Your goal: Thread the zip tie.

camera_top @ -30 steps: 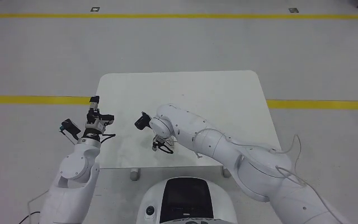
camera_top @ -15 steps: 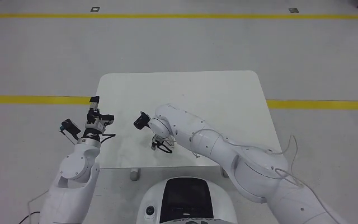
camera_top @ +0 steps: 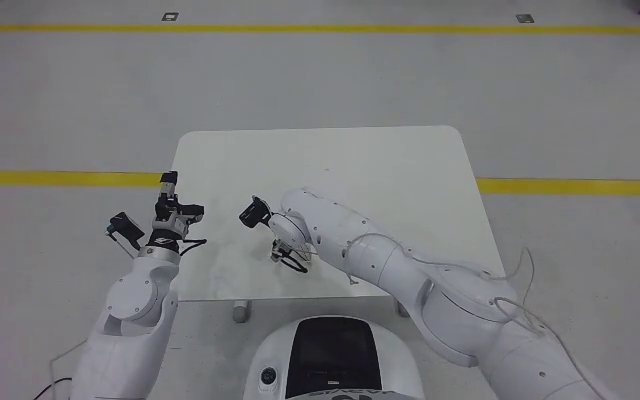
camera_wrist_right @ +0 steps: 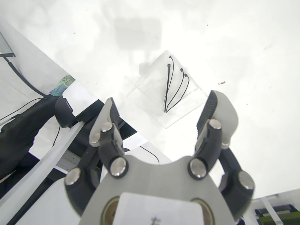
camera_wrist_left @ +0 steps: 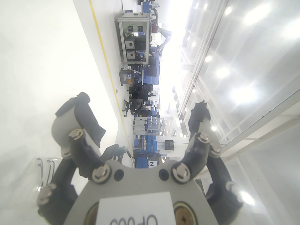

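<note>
Overhead, the white rounded-corner table [camera_top: 400, 160] has both arms at its left half. The right arm reaches across from the right side, wrist near the front edge

Right gripper [camera_wrist_right: 161, 97]: fingers spread wide, nothing between them. It hangs above a clear flat plastic tray [camera_wrist_right: 150, 94] lying on the table top, apart from it

Four thin black plastic zip ties [camera_wrist_right: 174, 87] lie loose inside that tray, side by side. Their square heads are fanned apart at one end and their tails are bunched close at the other. No finger touches them, and none is threaded

Left gripper [camera_wrist_left: 140, 100]: raised at the table's left edge, pointing out toward the far room. Its fingers stand apart and hold nothing. Past one dark fingertip [camera_wrist_left: 80, 99] its wrist camera catches a corner of the clear tray with black ties in it, low down and well behind the fingers

Yellow floor line [camera_top: 60, 178] runs past the table on both sides
</note>
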Controlling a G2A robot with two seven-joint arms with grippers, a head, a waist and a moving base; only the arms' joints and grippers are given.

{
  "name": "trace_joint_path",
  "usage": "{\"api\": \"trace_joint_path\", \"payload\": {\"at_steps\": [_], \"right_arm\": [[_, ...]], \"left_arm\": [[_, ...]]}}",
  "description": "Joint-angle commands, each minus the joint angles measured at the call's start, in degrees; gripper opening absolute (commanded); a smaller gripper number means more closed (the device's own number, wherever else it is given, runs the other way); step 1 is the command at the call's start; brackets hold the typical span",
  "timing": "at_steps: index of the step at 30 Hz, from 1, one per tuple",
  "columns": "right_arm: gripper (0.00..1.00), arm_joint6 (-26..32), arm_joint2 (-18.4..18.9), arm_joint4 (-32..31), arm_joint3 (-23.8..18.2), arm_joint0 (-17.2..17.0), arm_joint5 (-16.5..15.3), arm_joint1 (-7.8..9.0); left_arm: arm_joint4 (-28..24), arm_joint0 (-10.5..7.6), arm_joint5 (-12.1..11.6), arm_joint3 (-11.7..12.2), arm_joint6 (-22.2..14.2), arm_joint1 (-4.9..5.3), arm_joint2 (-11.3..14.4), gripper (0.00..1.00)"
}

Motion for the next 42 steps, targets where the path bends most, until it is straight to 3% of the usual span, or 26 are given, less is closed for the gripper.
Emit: {"api": "trace_joint_path", "payload": {"at_steps": [1,2,11,17,36,42], "right_arm": [[0.05,0.1,0.4,-0.25,-0.07,-0.13,-0.25,0.1],[0.0,0.11,0.67,-0.45,-0.1,-0.24,-0.41,0.18],[0.0,-0.07,2.15,-2.09,0.01,-1.24,-1.47,0.38],[0.0,-1.36,2.51,-2.69,2.56,-2.34,-3.84,-0.14],[0.0,-1.13,3.14,-1.51,13.01,-2.09,-9.58,-4.96],[0.12,0.38,3.58,-0.79,15.43,-1.55,-11.23,-6.11]], "left_arm": [[0.0,0.0,0.0,0.0,0.0,0.0,0.0,1.0],[0.0,0.0,0.0,0.0,0.0,0.0,0.0,1.0],[0.0,0.0,0.0,0.0,0.0,0.0,0.0,1.0],[0.0,0.0,0.0,0.0,0.0,0.0,0.0,1.0],[0.0,0.0,0.0,0.0,0.0,0.0,0.0,1.0],[0.0,0.0,0.0,0.0,0.0,0.0,0.0,1.0]]}}
